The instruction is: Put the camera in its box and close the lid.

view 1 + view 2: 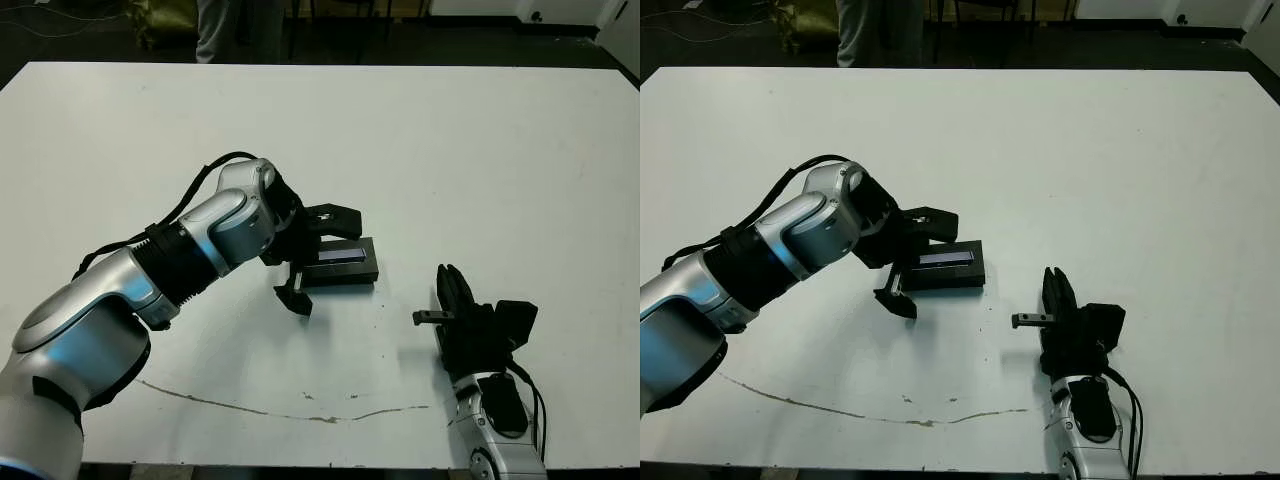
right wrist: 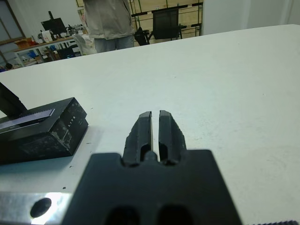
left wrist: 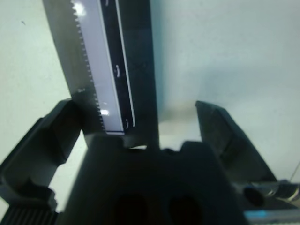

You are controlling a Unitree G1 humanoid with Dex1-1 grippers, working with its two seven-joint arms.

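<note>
The black box (image 1: 345, 276) lies mid-table with the lid (image 1: 342, 256) flat on top of it, its greyish glossy strip facing up. The camera is hidden from every view. My left gripper (image 1: 315, 257) is open and straddles the box's left end, one finger (image 1: 335, 215) beyond it and the other finger (image 1: 295, 298) nearer me; the left wrist view shows the lid (image 3: 105, 70) running between the spread fingers. My right gripper (image 1: 450, 278) rests at the front right, shut and empty, a hand-width from the box (image 2: 42, 133).
A person (image 1: 215, 30) stands beyond the table's far edge. A thin dark scuff line (image 1: 280, 410) runs across the white table near its front edge. Chairs and benches show far behind in the right wrist view.
</note>
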